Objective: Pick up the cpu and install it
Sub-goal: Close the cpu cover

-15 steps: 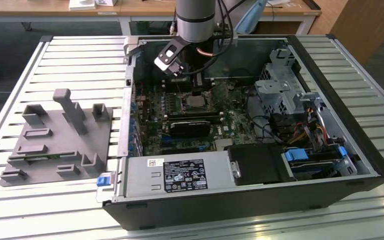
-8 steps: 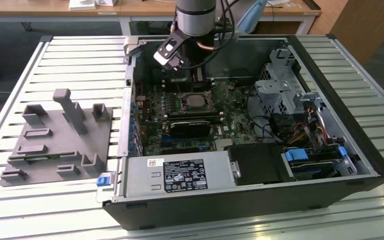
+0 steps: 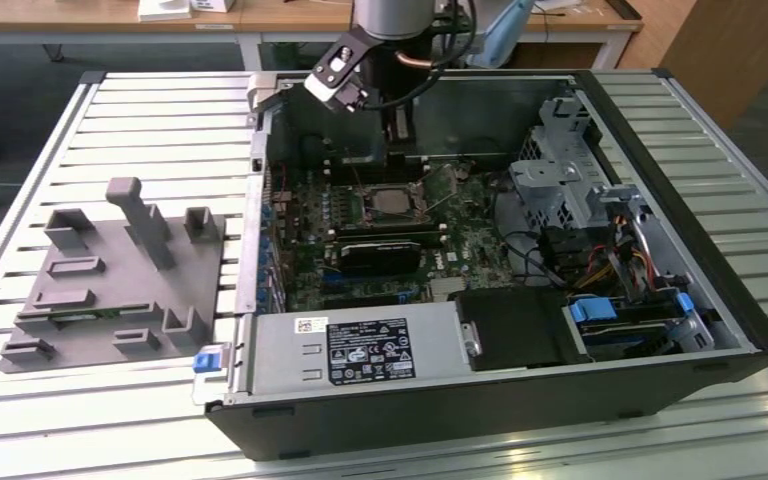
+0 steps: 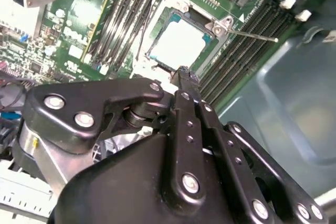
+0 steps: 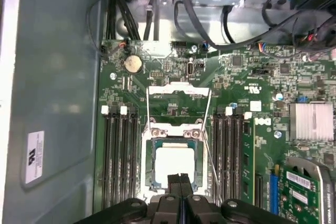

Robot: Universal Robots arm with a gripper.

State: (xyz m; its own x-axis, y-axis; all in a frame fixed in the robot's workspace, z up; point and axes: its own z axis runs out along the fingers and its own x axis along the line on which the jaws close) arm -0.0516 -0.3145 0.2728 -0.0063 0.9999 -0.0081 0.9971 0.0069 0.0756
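Where the slatted metal worktop (image 3: 718,130) carries everything, an open computer case (image 3: 491,425) lies on its side, taking up most of the surface. On the exterior view's left, beside the case, rests a grey plastic fixture (image 3: 97,295) with upright posts. Inside the case, the green motherboard (image 3: 471,235) lies flat, with a silver labelled power supply (image 3: 357,350) at the near edge. The arm reaches down into the far part of the case, and its black end effector (image 3: 399,128) hangs above the board. In both wrist views the end effector (image 5: 180,181) (image 4: 184,74) has its two fingers pressed together. The socket's metal hold-down plate (image 5: 178,90) is swung open and lies back on the board. The cpu (image 5: 171,163) (image 4: 179,43) (image 3: 388,201), silvery top facing up, sits in the socket between the rows of memory slots (image 5: 121,156), just beyond the fingertips. Whether the tips touch it I cannot tell.
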